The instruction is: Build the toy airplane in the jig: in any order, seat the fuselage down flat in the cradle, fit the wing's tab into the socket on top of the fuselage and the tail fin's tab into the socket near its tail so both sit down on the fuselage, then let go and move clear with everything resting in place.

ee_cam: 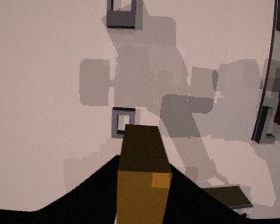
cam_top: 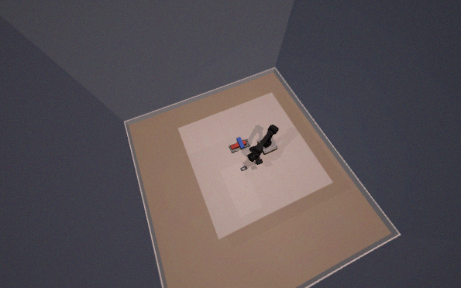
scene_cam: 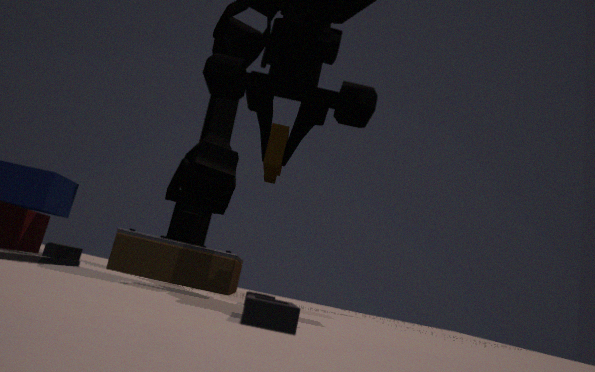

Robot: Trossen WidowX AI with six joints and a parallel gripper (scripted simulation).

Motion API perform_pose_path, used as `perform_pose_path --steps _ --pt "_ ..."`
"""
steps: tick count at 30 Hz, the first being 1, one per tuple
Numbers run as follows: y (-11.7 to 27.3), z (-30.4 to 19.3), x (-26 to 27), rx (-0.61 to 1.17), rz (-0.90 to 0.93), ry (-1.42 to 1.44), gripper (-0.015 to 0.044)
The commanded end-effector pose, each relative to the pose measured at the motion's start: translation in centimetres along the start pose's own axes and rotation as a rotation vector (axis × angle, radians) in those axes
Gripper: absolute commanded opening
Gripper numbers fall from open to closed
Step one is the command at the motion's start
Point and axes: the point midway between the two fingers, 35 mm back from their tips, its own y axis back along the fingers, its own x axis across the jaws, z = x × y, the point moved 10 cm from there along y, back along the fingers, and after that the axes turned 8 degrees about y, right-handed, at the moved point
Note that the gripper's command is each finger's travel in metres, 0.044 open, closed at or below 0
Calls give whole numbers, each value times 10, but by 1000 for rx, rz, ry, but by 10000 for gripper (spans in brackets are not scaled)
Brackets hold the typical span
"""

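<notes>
My gripper (scene_cam: 275, 159) (ee_cam: 139, 163) is shut on the yellow tail fin (scene_cam: 276, 142) (ee_cam: 142, 197), held upright well above the table, its narrower tab end pointing down. The red fuselage (cam_top: 233, 146) (scene_cam: 12, 227) lies in the grey jig (scene_cam: 62, 254) (ee_cam: 262, 122). The blue wing (cam_top: 240, 142) (scene_cam: 22, 187) lies across the top of the fuselage; whether its tab is fully down in the socket cannot be told. The tail socket is too small to make out. In the wrist view the jig is at the right edge, away from the fin.
A small grey holder (ee_cam: 115, 123) stands below the fin in the wrist view. A larger grey holder (ee_cam: 122, 20) shows at that view's top edge. The arm's base (cam_top: 271, 149) (scene_cam: 172, 262) stands near the jig. Arm shadows cross the table.
</notes>
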Motion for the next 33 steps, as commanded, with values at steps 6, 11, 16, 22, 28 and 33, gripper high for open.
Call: perform_pose_path --steps 6,11,16,22,28,33 --pt "-2 16 -12 2 1 2 0" --pt "-3 25 -20 1 0 1 0" --pt "-5 33 -29 0 -4 -4 0" --pt "-7 43 -41 0 -8 -12 0" --pt "-9 51 -53 2 -8 -28 0" --pt "-11 58 -64 0 -9 -33 0"
